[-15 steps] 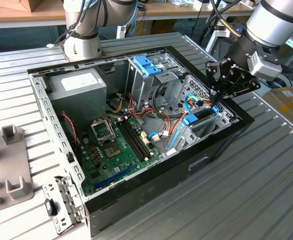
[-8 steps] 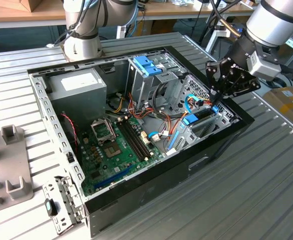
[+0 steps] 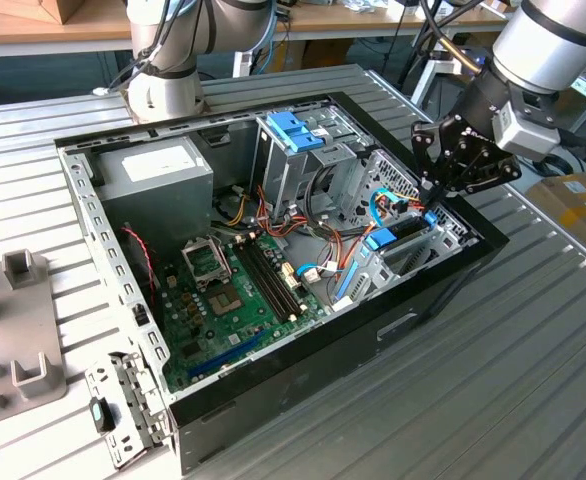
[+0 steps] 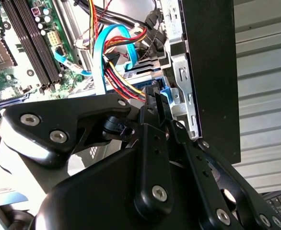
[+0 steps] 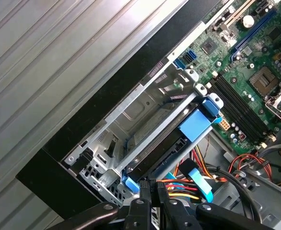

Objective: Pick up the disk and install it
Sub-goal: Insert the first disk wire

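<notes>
Two black fingers of the gripper stand nearly together, pinched on the blue end tab of the disk. Disk sits edge-on in the metal bay at the case's corner nearest the exterior view's right, blue carrier frame along its top. Red/yellow power wires & a blue ribbon cable run just beside the fingers; motherboard lies beyond.

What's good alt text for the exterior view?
A black robot gripper reaches into the exterior view's right end of an open black desktop computer case, its tips at a black disk in a blue plastic carrier frame standing on edge in a metal bay. A green motherboard covers part of the case floor.
</notes>
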### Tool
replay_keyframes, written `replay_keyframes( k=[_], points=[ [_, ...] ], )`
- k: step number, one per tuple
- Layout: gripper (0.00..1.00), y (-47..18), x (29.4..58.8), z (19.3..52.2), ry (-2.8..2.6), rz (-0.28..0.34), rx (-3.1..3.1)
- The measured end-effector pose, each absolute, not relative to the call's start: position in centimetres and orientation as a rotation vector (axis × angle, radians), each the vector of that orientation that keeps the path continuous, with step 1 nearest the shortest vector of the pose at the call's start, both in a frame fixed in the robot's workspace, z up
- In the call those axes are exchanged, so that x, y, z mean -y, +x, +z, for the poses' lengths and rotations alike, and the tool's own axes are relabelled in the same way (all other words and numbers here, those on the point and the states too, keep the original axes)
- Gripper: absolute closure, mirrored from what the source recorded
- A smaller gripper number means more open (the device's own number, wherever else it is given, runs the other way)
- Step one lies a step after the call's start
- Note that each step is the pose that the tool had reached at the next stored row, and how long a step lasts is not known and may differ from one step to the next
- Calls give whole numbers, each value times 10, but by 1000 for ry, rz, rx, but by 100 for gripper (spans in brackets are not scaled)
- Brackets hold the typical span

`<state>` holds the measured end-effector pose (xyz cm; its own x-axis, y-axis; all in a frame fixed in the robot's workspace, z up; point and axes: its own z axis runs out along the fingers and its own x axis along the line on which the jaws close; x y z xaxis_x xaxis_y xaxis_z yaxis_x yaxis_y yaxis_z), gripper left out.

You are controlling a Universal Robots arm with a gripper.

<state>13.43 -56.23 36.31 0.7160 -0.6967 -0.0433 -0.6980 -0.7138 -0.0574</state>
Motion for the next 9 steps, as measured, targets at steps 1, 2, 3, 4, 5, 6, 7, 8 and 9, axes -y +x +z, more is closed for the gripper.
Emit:
replay_keyframes(
  k=[1,2,3,4,5,6,7,8,9],
  points=[
    [83,134,562,363,-2844,28,-1161],
    [83,134,562,363,-2842,28,-1167],
    [83,134,562,363,-2839,28,-1174],
    [83,134,562,363,-2837,28,-1179],
    [83,134,562,363,-2835,27,-1183],
    [83,134,562,363,-2833,27,-1188],
    [83,134,562,363,-2831,27,-1192],
    [83,134,562,363,-2828,27,-1198],
    [83,134,562,363,-2827,27,-1202]
  ],
)
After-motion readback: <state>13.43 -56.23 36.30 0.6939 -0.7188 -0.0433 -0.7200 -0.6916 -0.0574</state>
